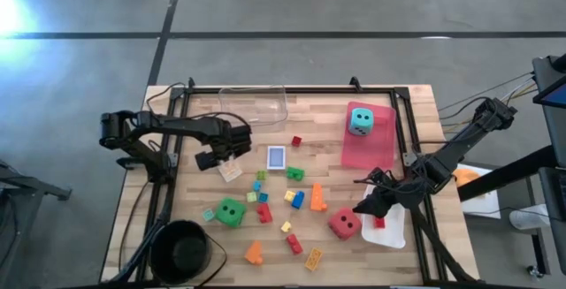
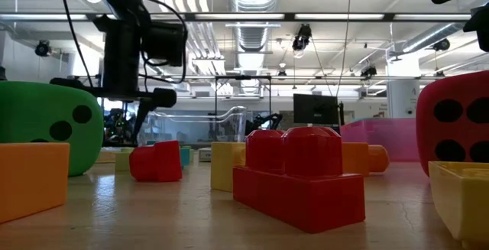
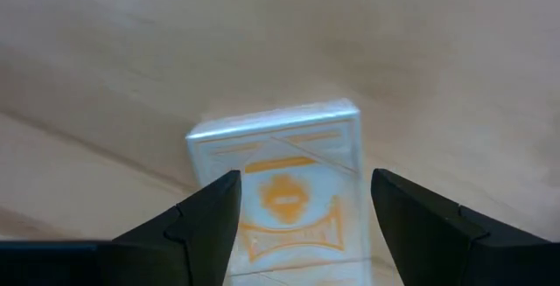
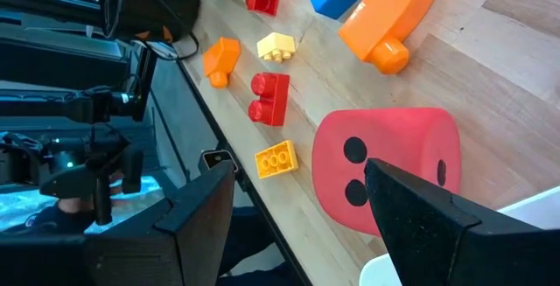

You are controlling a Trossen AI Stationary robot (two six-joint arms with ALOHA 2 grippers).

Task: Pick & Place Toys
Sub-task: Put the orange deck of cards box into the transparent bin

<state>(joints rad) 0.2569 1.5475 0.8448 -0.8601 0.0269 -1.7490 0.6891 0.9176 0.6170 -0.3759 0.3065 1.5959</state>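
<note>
My left gripper (image 1: pixel 219 158) (image 3: pixel 306 181) points down, open, over a pale card box with orange print (image 3: pixel 280 194) (image 1: pixel 230 171) that lies flat on the table. Its fingers stand above the box's two long sides. A blue card box (image 1: pixel 277 157) lies just to the right. My right gripper (image 1: pixel 363 208) (image 4: pixel 300 167) hangs open, slanting down toward the red die (image 4: pixel 385 168) (image 1: pixel 345 224) without touching it. The green die (image 1: pixel 231 212) and several small bricks (image 1: pixel 296 199) are scattered on the table. The teal die (image 1: pixel 360 120) sits on the pink tray (image 1: pixel 367 152).
A clear tray (image 1: pixel 254 103) stands at the far side and a black bowl (image 1: pixel 181 249) at the near left corner. A white tray (image 1: pixel 393 234) at the near right holds a red brick (image 1: pixel 378 222). A black frame (image 1: pixel 172 183) borders the work area.
</note>
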